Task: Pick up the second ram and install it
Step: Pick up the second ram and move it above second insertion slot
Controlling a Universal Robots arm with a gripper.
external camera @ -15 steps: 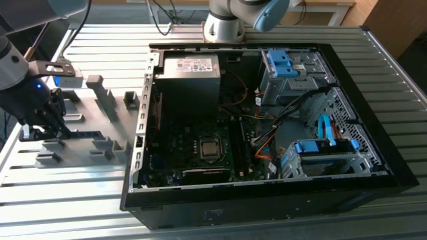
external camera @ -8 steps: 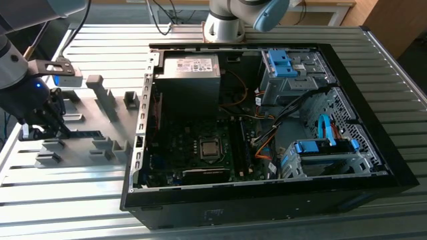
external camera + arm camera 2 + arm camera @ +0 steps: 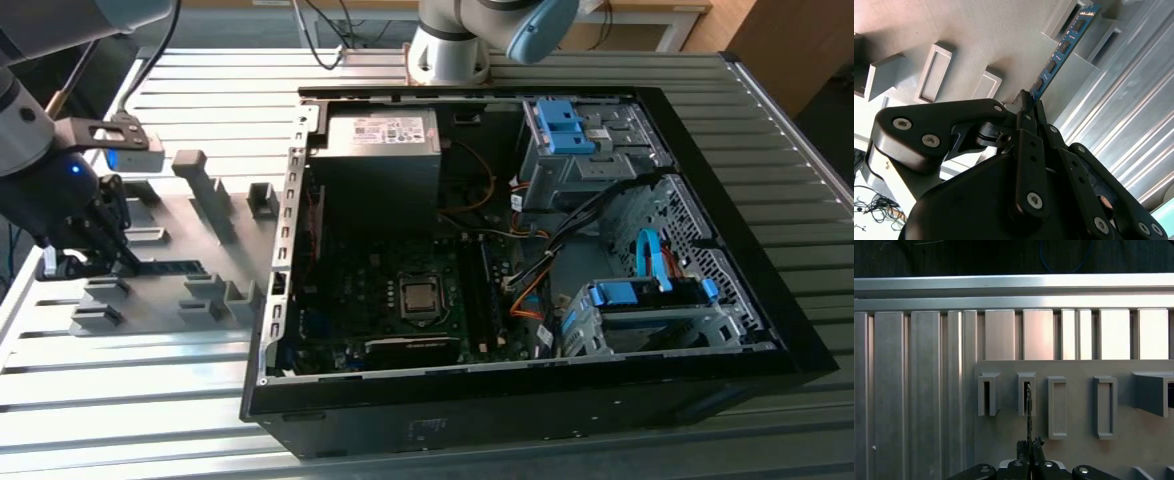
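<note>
Blue ram [image 3: 1062, 47] on edge at grey tray [image 3: 979, 35]

ram [image 3: 1063, 48] in gripper above tray [image 3: 1084, 450], case [image 3: 534, 398] beside

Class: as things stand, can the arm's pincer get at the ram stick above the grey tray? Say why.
Probably yes: the pincer looks closed on one end of the ram stick, with nothing between them. The stick's far end reaches over a raised slot of the grey tray.
</note>
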